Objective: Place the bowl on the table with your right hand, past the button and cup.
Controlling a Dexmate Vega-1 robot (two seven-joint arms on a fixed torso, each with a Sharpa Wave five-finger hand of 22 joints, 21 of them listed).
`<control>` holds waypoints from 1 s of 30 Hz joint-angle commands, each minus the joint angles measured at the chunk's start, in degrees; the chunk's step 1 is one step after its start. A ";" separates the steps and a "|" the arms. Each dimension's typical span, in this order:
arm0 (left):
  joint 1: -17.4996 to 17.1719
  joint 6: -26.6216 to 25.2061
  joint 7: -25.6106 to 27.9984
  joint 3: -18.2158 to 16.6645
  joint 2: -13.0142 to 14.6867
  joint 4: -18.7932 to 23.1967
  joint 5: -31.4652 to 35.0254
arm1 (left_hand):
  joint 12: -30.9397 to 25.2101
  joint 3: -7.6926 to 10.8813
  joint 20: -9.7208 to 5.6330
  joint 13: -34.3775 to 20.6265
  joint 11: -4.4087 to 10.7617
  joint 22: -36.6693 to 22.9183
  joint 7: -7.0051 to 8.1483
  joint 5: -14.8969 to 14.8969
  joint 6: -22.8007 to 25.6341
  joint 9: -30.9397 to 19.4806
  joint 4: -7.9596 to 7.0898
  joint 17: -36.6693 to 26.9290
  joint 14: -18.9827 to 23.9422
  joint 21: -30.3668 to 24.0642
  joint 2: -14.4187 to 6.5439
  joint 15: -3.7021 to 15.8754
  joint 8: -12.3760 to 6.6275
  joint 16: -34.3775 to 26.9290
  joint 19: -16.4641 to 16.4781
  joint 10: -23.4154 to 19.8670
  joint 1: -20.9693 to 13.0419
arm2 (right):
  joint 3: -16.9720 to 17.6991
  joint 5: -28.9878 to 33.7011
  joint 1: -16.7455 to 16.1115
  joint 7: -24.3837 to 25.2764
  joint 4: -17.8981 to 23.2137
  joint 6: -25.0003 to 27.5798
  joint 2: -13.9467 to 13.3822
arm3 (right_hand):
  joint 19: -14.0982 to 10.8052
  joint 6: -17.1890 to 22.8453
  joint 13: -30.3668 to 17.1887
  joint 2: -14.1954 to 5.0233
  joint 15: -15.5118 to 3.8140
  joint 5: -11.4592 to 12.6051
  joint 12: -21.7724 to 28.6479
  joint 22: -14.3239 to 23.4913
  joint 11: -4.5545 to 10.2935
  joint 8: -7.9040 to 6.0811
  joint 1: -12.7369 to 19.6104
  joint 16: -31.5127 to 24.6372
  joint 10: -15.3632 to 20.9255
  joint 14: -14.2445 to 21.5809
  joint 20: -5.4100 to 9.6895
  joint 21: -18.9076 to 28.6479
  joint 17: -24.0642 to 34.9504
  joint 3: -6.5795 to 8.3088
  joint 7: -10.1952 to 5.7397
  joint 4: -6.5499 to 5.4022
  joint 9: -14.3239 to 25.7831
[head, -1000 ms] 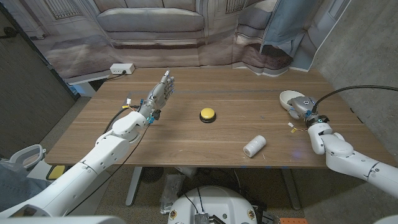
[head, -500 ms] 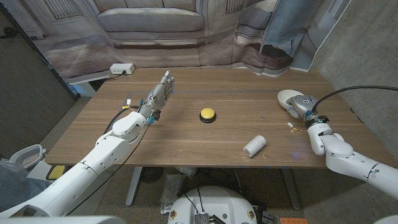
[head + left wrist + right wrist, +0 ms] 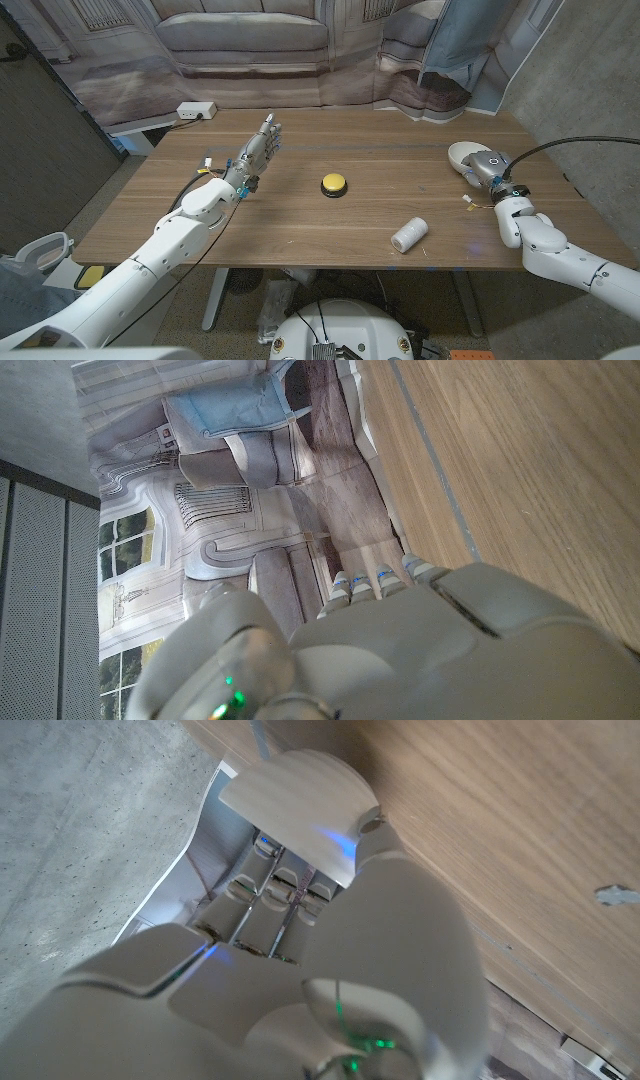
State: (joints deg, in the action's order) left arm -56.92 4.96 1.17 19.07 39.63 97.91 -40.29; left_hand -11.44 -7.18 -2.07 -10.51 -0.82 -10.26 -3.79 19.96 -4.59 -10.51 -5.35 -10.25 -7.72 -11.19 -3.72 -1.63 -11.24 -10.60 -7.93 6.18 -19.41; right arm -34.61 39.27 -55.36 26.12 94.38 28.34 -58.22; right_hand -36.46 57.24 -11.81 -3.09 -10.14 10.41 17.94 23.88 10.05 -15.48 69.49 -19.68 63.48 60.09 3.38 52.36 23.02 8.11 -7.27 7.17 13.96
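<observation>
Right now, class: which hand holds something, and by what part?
The right hand holds the white bowl by its rim. The left hand holds nothing.

Right robot hand (image 3: 487,167), gripping the bowl (image 3: 465,156), has hardly shifted across the bench (image 3: 330,225); bowl has stayed with it.

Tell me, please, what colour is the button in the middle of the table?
The button has a yellow top on a dark base; it shows best in the head view.
</observation>
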 commanded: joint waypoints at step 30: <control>1.74 0.56 -0.97 0.47 -0.77 -1.41 0.36 | -0.08 -0.91 -1.15 -0.19 0.13 -0.11 0.16 -0.14 0.07 -0.14 0.12 -0.17 0.01 -0.26 -0.61 0.15 -0.01 -0.11 -0.68 -0.04 -0.35 | 6.96 -4.58 -4.86 -0.36 9.92 3.64 -4.01 | 0.33 4.83 -0.28 -5.04 -3.64 0.48 -0.31 -1.04 0.38 0.82 5.27 0.45 0.69 0.44 8.37 0.99 0.29 -0.31 -4.56 -0.07 -0.08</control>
State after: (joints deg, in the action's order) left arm -55.67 5.09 0.73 19.35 39.13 97.16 -39.96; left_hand -11.44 -7.59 -2.07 -10.51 -0.81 -10.26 -3.79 19.96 -4.59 -10.51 -5.28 -10.25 -7.72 -11.19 -3.94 -1.63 -11.24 -10.60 -7.92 6.18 -19.64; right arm -29.82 35.99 -59.00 27.55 101.16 30.99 -60.68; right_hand -36.47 57.34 -11.86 -3.09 -10.12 10.63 17.50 22.83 9.93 -14.91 69.49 -19.23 63.97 60.07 3.38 52.81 22.97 7.88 -7.38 7.24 13.74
